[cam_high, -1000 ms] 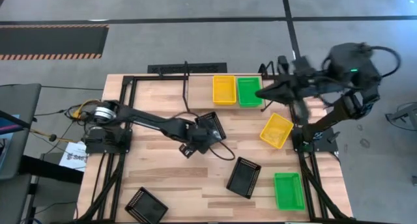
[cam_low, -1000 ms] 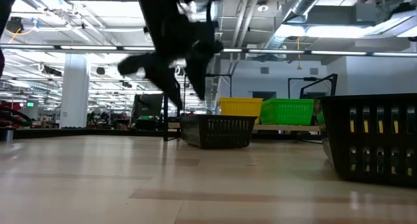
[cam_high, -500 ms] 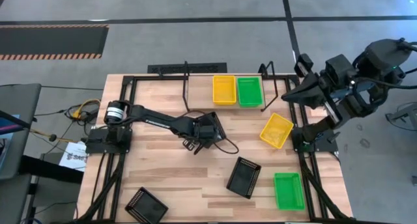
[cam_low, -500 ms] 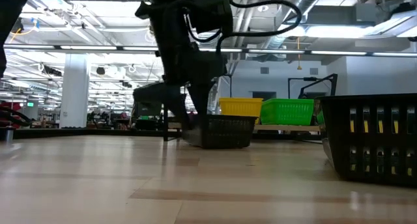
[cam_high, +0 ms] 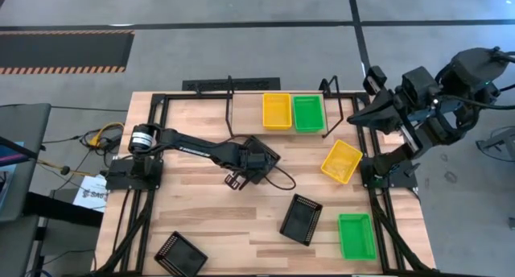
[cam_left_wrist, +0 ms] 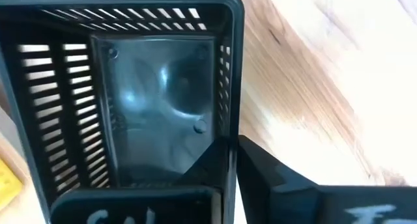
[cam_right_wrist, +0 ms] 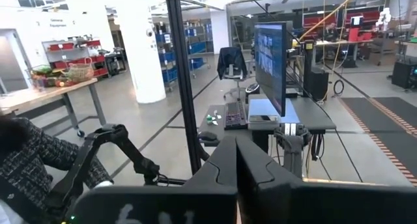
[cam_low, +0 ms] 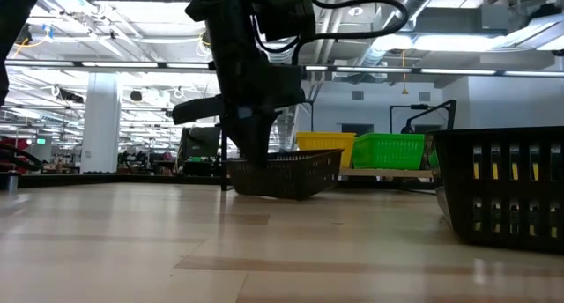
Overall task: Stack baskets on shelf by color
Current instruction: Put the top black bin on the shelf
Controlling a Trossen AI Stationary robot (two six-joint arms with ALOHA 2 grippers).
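My left gripper [cam_high: 244, 166] is shut on a black basket [cam_high: 261, 153] at mid-table, which sits tilted in the low view [cam_low: 282, 173]. A yellow basket [cam_high: 276, 110] and a green basket [cam_high: 307, 113] stand side by side on the shelf [cam_low: 379, 173] at the far edge. Loose on the table lie a yellow basket [cam_high: 341, 161], a black basket [cam_high: 301, 219], a green basket [cam_high: 356, 235] and another black basket [cam_high: 180, 254]. My right gripper [cam_right_wrist: 236, 160] is shut on nothing, raised high over the table's right part. My left gripper [cam_left_wrist: 228, 168] grips one side wall of the black basket [cam_left_wrist: 229, 129] at its rim, with one finger [cam_left_wrist: 137, 204] inside the basket and the other finger [cam_left_wrist: 287, 185] outside. The fingers come from above, slanting down. The basket is tilted, its lower edge [cam_low: 295, 195] near the tabletop.
The large black basket [cam_low: 502, 188] stands close to the low camera at the right. The shelf's black wire legs [cam_high: 230, 96] rise at the far edge. A person's dark sleeve [cam_right_wrist: 29, 165] shows in the room beyond the table.
My left gripper has come down onto the mid-table black basket and shut on its wall; the basket, level before, is now tipped. My right arm has swung away from over the shelf toward the table's right edge and has then stayed still.
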